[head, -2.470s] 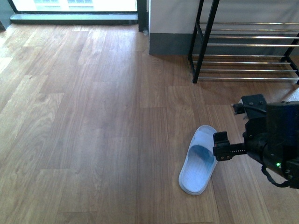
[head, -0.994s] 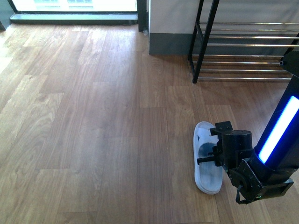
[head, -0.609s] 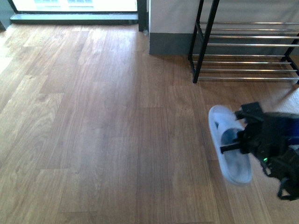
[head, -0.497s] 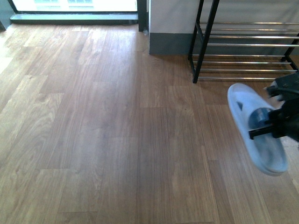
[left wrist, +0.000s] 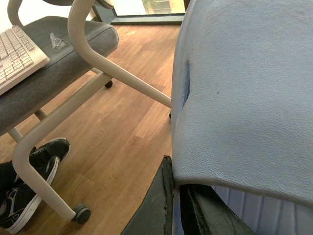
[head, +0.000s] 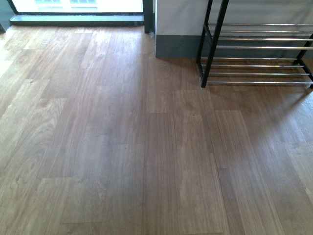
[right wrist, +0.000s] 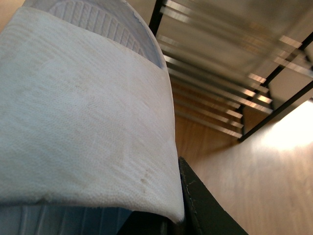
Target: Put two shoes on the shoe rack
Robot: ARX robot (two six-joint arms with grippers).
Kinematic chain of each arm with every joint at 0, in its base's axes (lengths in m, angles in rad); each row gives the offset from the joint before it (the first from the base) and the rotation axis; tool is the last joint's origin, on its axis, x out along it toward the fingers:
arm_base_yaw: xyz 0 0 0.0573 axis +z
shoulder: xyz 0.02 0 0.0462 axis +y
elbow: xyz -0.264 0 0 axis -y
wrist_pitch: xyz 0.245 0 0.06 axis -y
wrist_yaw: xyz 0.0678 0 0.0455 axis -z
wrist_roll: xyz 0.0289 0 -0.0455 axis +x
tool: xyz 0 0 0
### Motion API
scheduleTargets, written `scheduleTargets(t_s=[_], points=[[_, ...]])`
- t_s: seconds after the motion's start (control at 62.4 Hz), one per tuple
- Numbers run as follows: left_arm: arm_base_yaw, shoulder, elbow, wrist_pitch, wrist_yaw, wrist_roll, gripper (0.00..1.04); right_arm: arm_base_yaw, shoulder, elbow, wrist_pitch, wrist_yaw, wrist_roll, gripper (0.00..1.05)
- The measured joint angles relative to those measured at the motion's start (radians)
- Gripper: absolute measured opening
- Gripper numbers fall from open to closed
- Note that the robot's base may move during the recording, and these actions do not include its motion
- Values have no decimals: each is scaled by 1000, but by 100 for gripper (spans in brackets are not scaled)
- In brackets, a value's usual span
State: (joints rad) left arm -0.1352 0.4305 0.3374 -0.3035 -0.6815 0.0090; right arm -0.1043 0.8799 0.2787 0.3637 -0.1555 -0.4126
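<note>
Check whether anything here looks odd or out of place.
A keyboard lies on an office chair, an odd spot. The slide in the right wrist view has faint yellowish stains on its strap.

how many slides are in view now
2. One slide fills the left wrist view; the other slide fills the right wrist view, with the shoe rack behind it. None in front view.

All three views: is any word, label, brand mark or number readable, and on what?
No text can be read.
The keyboard: key legends too small to read.
The pale blue slide, the second slide, the shoe rack and the black sneaker: no marks visible.
</note>
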Motion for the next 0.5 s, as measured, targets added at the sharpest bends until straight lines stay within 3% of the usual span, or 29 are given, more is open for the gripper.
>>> scheduleTargets(t_s=[0.497], points=[[1,0,0,0,-4,0,1,0,-6,-9,-6,-6,0,1]])
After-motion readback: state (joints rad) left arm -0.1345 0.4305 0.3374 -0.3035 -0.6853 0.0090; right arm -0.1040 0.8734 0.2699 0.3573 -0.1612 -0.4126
